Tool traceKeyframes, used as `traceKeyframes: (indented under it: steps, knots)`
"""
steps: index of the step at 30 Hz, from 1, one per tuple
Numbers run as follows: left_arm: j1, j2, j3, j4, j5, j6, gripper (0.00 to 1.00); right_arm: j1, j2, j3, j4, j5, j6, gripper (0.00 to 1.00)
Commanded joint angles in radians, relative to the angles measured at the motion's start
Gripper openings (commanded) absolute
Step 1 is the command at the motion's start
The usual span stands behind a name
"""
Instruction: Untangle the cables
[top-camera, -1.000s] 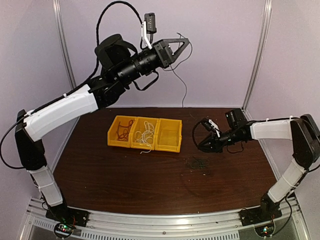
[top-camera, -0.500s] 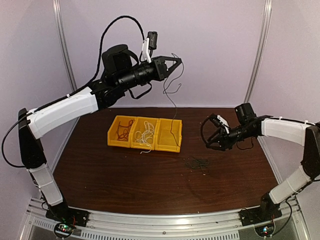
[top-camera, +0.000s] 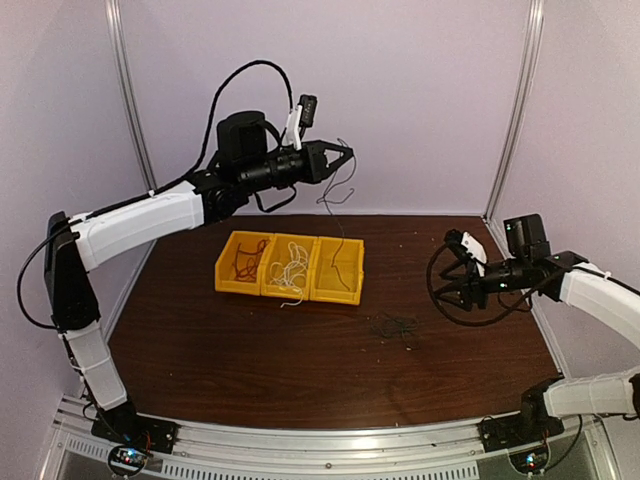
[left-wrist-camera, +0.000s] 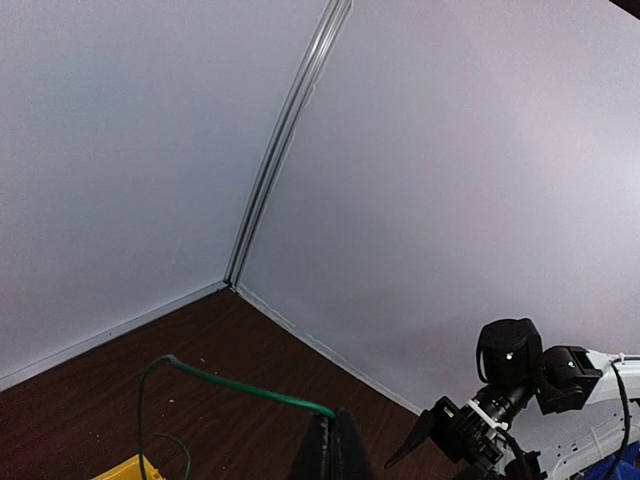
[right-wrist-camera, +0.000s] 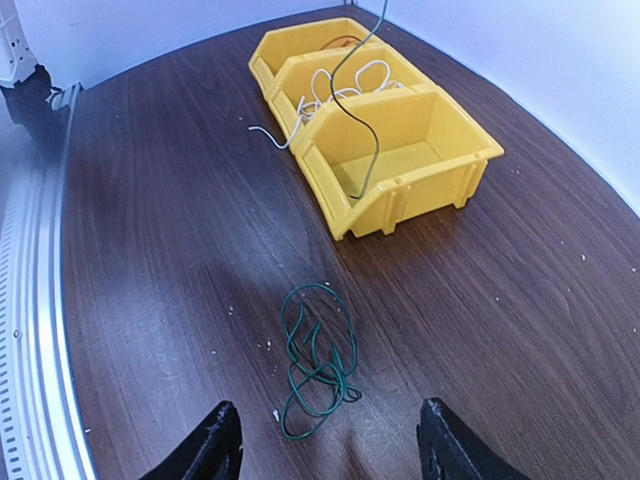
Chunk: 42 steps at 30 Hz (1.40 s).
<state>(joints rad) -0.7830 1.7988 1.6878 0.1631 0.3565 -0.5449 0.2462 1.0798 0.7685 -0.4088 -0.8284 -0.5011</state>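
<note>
1 green cable (left-wrist-camera: 250, 386) in left end effector (left-wrist-camera: 330, 446)

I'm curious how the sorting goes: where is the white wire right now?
From above, the white wire lies in the middle yellow bin, left of centre on the table, with the red wire in the bin to its left.

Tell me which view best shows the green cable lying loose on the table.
Right wrist: the loose green cable fills the foreground, its loops distinct. Top external shows it only as a small dark tangle. Left wrist misses it entirely.
</note>
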Motion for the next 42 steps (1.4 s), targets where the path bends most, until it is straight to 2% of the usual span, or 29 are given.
traceKeyframes:
  steps: [1, 5, 17, 23, 26, 32, 42]
  knots:
    - [0.043, 0.06, -0.002, 0.026, 0.04, 0.027, 0.0, -0.024, -0.01, -0.027, 0.053, 0.071, 0.0, 0.6]
    - [0.076, 0.142, 0.005, 0.037, 0.105, 0.02, 0.0, -0.034, 0.003, -0.028, 0.05, 0.064, -0.008, 0.61]
    - [0.09, 0.339, 0.03, 0.007, 0.149, 0.054, 0.0, -0.047, 0.024, -0.038, 0.047, 0.098, -0.04, 0.61]
    - [0.09, 0.408, 0.022, 0.036, 0.206, 0.02, 0.0, -0.048, 0.032, -0.041, 0.048, 0.107, -0.046, 0.61]
    - [0.09, 0.424, 0.004, 0.038, 0.187, 0.01, 0.0, -0.048, 0.04, -0.041, 0.047, 0.112, -0.051, 0.61]
    - [0.09, 0.486, 0.037, -0.061, 0.135, 0.007, 0.0, -0.049, 0.049, -0.04, 0.042, 0.117, -0.057, 0.61]
    - [0.088, 0.45, -0.027, -0.158, 0.009, -0.017, 0.0, -0.049, 0.102, -0.041, 0.039, 0.106, -0.07, 0.63]
